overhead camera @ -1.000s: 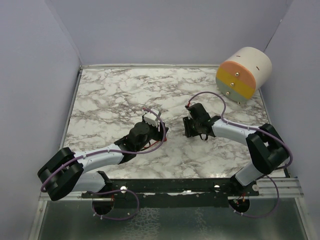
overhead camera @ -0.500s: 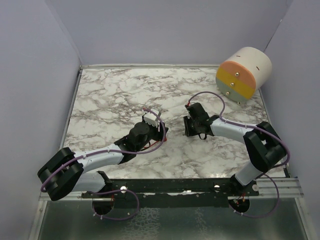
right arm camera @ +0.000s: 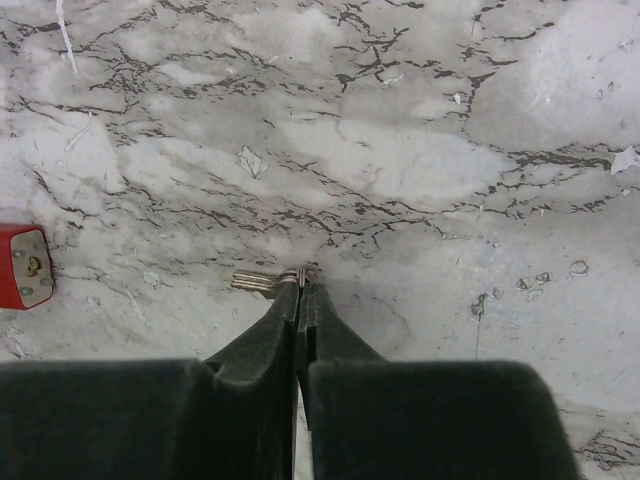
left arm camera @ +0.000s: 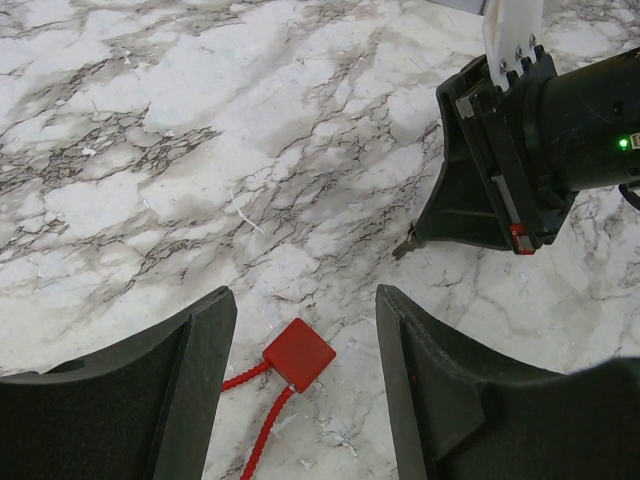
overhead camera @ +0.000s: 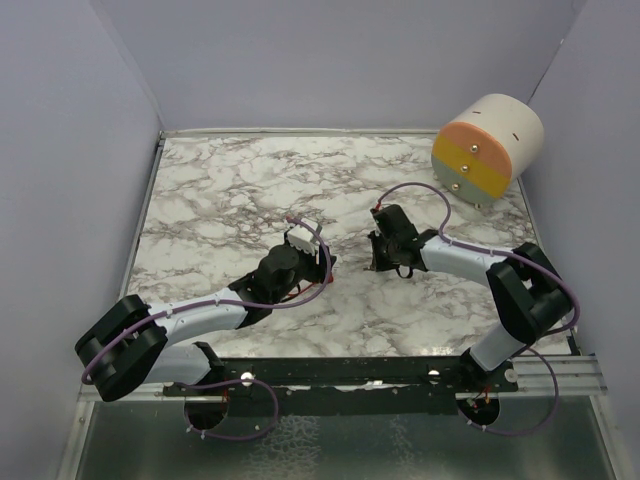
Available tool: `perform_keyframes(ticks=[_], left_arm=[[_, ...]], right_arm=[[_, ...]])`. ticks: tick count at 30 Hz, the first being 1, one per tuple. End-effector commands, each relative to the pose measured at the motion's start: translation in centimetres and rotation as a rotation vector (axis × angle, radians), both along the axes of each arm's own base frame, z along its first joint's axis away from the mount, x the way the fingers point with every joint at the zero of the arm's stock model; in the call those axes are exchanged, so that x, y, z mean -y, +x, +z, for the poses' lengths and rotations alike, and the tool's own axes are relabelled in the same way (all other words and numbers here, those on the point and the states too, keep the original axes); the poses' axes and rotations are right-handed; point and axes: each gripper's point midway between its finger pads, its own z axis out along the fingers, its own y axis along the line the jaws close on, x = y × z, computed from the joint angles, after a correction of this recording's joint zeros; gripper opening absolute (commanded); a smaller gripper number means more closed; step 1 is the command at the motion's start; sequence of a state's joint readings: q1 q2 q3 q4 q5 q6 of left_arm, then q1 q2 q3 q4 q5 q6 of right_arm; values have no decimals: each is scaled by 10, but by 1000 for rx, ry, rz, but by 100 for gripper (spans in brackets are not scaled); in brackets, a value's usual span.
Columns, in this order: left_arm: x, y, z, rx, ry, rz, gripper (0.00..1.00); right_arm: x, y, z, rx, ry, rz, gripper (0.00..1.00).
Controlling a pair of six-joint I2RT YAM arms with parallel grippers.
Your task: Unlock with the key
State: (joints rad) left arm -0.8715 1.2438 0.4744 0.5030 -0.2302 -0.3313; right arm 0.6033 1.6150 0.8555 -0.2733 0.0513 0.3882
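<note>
A: Where do we log the key (right arm camera: pixel 262 281)?
B: At the right gripper (right arm camera: pixel 300 287) tips, which are pinched shut on its end, low over the marble table (right arm camera: pixel 450 150).
A: Left gripper (left arm camera: pixel 305 300)?
B: Spread wide; we note the red lock (left arm camera: pixel 300 355) on the marble between its fingers.

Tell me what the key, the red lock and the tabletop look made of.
The key looks like bare metal: dull silver-grey sheen. The red lock is probably painted metal or plastic: smooth, uniform red. The tabletop is marble-patterned, white with dark veins; real stone or printed laminate, I cannot tell.
</note>
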Motion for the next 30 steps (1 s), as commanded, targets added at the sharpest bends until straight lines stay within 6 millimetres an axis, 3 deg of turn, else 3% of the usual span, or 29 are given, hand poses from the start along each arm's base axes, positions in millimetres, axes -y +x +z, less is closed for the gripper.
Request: perform_keyframes(ticks=[1,12,30], left_arm=[[-2,0,-1,-3,-14,12,61],[10,-2,6,0,-47,-39,59],[59,-19,18,125,-111,-338,66]], right_arm=[[-3,6,8,52,15,-15,1],[-7,13,96,327,210,-22,1],[-26,-4,157,421,362,127,1]])
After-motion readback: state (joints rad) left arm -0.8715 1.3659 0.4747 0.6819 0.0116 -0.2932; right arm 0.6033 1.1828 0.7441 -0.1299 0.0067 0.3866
